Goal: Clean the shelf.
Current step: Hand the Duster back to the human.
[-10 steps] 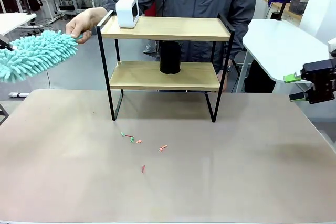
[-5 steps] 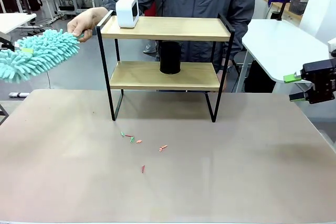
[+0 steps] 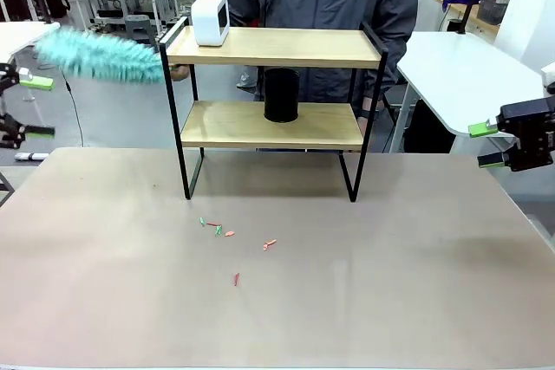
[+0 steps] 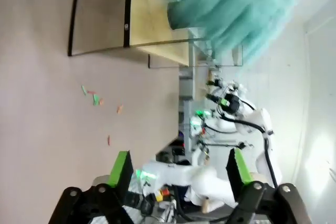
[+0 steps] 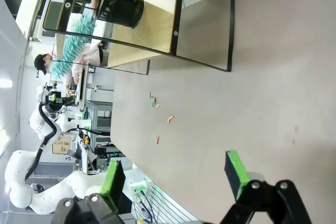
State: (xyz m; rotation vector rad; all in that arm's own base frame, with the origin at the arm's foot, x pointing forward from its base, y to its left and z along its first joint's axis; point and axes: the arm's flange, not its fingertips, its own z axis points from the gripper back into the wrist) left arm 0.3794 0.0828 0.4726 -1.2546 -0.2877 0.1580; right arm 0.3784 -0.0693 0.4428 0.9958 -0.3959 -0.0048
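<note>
You have one shelf [image 3: 273, 97] standing toward the desk's [image 3: 277, 301] far edge, near the middle, its two boards carrying one white box [image 3: 210, 19] at the top board's left end and one black mesh cup [image 3: 281, 94] mid-lower board. One teal duster [image 3: 100, 56], blurred, hangs by the shelf's left end, the person's hand [image 3: 179, 73] behind the frame. Seven or so small scraps [image 3: 227, 240] lie before the shelf. Your left gripper [image 3: 26, 107] at the left edge gapes wide, empty; your right gripper [image 3: 486, 145] at the right edge likewise.
</note>
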